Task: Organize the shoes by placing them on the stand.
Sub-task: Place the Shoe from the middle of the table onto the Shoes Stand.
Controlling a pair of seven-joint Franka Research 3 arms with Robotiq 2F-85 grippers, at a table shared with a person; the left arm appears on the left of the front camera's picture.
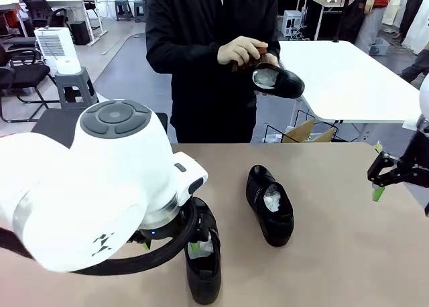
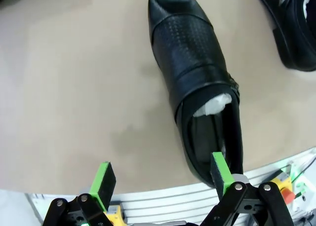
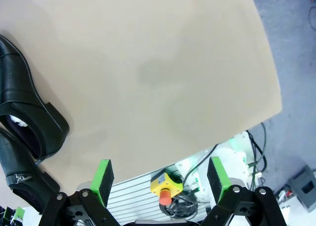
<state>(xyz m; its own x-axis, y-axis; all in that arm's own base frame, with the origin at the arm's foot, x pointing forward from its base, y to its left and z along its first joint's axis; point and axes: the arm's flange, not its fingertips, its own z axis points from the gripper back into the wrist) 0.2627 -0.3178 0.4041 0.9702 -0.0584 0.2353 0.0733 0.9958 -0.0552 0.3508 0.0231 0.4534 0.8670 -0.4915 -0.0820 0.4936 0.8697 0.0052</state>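
Black shoe (image 2: pixel 197 73) under spread left jaws, heel beside one pad (image 2: pixel 220 171).

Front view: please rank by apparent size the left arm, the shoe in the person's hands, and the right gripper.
1. Left arm: largest by far, though nearest the camera.
2-3. Held shoe and right gripper: look about alike; the gripper is cut by the picture's edge, so unranked.

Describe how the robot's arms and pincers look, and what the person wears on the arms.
The left arm is a rounded, glossy white shell with a grey round cap, a small black mark and a black cable beneath. The left pincer and right pincer are black linkages with green pads. The person's sleeves are black and long.
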